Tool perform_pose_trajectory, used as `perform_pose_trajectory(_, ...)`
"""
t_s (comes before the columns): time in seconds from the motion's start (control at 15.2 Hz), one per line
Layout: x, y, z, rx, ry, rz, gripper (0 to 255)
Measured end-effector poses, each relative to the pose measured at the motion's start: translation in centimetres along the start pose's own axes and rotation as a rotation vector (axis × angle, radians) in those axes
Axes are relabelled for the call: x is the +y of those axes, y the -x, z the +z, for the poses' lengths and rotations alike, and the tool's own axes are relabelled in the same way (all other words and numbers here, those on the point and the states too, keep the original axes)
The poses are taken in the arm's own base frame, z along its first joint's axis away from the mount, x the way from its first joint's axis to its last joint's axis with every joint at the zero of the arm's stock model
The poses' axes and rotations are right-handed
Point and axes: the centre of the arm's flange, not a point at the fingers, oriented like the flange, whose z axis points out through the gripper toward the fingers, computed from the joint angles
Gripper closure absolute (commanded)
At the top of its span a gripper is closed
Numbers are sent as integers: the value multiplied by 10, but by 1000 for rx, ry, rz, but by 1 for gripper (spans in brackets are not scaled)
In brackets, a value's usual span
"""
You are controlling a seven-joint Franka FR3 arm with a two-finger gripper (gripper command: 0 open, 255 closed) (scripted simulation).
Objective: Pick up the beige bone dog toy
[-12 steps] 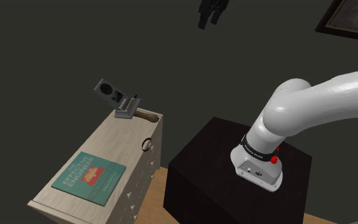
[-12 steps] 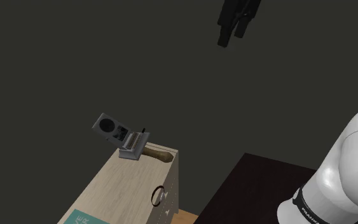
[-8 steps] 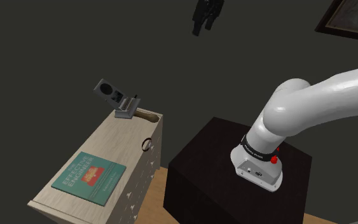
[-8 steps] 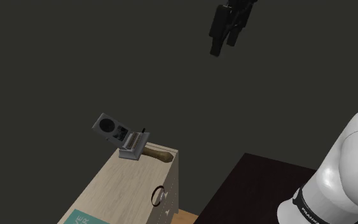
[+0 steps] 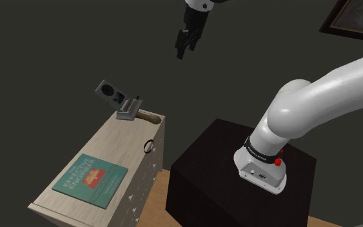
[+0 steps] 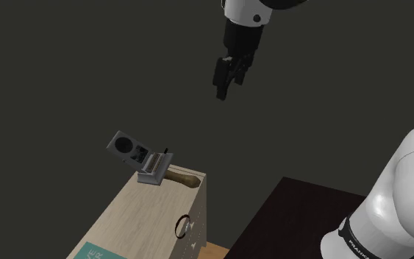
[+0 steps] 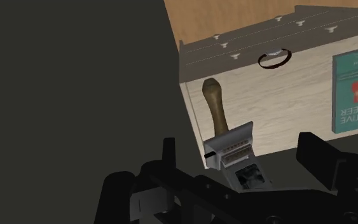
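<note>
Up high, against the dark wall: black gripper (image 5: 182, 51), well above the far end of a pale wood dresser (image 5: 109, 145). Points down at a slant in the shoulder view. Fingers (image 7: 168, 153) standing apart in the wrist view, clasping nothing. Below, on the dresser top at its far end by the wall: brown bone toy (image 5: 149, 118), lying flat, near the corner on the drawer side. Lies with one end hidden under a grey gadget (image 5: 117, 98), lid open, jutting past the dresser's end. Nearer the middle, at the drawer-side edge: thin black ring (image 5: 148, 146). Farther along, well apart from the toy: teal book (image 5: 89, 180), flat, cover up. At the shoulder view's lower right: dark box stand (image 5: 199, 167), bearing the white arm's base (image 5: 264, 164).
</note>
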Motion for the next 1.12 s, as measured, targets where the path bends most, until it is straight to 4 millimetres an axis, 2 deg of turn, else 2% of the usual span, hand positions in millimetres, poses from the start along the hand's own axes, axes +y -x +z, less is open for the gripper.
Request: perform_pose_trajectory(1.12, -44, -81, 205, -43, 30, -130, 0)
